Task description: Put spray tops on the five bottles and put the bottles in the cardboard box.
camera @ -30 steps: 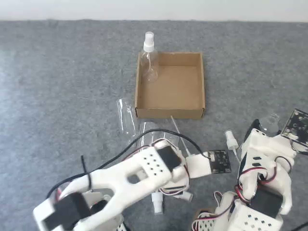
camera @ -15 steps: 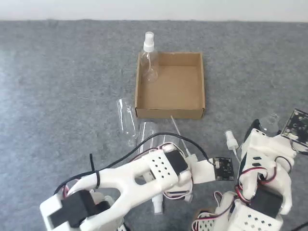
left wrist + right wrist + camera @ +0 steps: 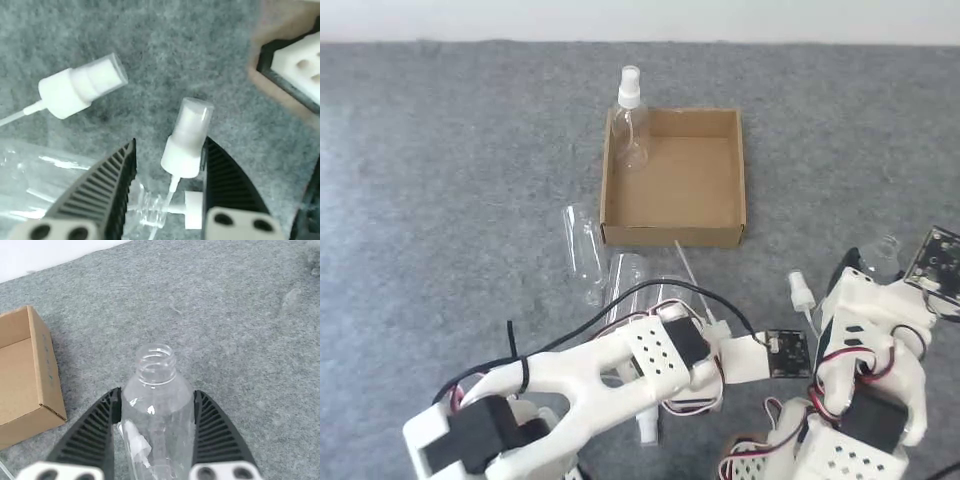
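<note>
Clear plastic bottle (image 3: pixel 156 410) is clamped in right gripper (image 3: pixel 156 396) w/ open neck exposed for capping, while left gripper (image 3: pixel 170 145) fingers, apart, straddle 1 white spray top (image 3: pixel 186 142).

The high camera looks steeply down on the table (image 3: pixel 440 200) from behind both arms, with the cardboard box (image 3: pixel 672 180) farther off. The left wrist camera sits close above the table, facing down between the left pincer (image 3: pixel 169 145). The right wrist camera looks out past the right pincer (image 3: pixel 156 393) and a bottle (image 3: pixel 156 415), and shares the box's corner with the high view.
</note>
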{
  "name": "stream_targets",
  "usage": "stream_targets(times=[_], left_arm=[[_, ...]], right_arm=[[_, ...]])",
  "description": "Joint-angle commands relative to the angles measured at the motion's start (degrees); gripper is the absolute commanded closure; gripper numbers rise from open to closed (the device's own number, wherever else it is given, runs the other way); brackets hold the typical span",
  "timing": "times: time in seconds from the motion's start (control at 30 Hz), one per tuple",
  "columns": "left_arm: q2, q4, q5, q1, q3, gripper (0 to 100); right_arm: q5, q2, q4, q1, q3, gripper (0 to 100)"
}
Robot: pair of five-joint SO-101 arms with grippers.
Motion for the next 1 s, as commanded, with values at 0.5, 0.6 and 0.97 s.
stream_targets(times=[0.5,0.6,0.97], left_arm=[[11.96,-0.26,-0.53,0.35,-6.46,88],[11.96,-0.26,-0.53,0.35,-6.55,90],[11.87,3.78,-0.53,0.35,-8.48,90]], right_arm=[[-0.18,-0.75,-1.1,0.4,-0.97,94.7],[-0.18,-0.75,-1.1,0.4,-0.97,94.7],[-0.18,-0.75,-1.19,0.57,-0.97,94.7]])
